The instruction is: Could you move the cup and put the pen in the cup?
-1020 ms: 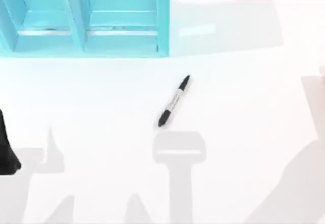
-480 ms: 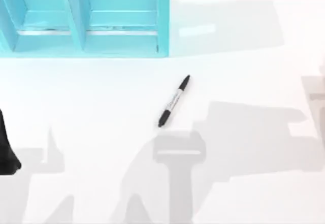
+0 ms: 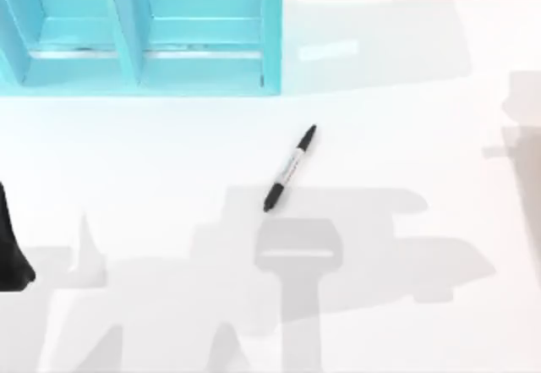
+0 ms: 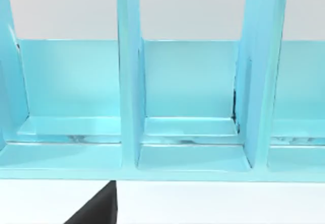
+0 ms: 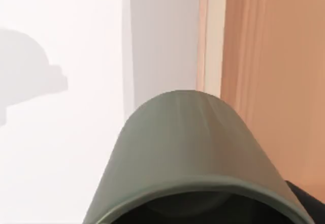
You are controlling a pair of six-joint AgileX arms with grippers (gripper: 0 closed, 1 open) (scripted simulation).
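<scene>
The pen (image 3: 290,168) lies slanted on the white table (image 3: 423,331) near the middle, black cap toward the back right, nothing touching it. In the right wrist view the olive-green cup (image 5: 188,148) hangs close under the camera, above the table's edge. A black finger (image 5: 307,200) of my right gripper shows against the cup's side. My left gripper (image 3: 12,246) is parked at the table's left edge, a dark shape far from the pen.
A teal shelf (image 3: 135,43) with upright dividers (image 4: 128,82) stands at the back left. In the right wrist view the table's edge borders an orange-brown floor (image 5: 274,56). Large grey arm shadows lie across the front of the table.
The right arm's broad shadow has swept leftward across the front of the table, reaching the pen's lower end. The pen and the left arm have not moved.
</scene>
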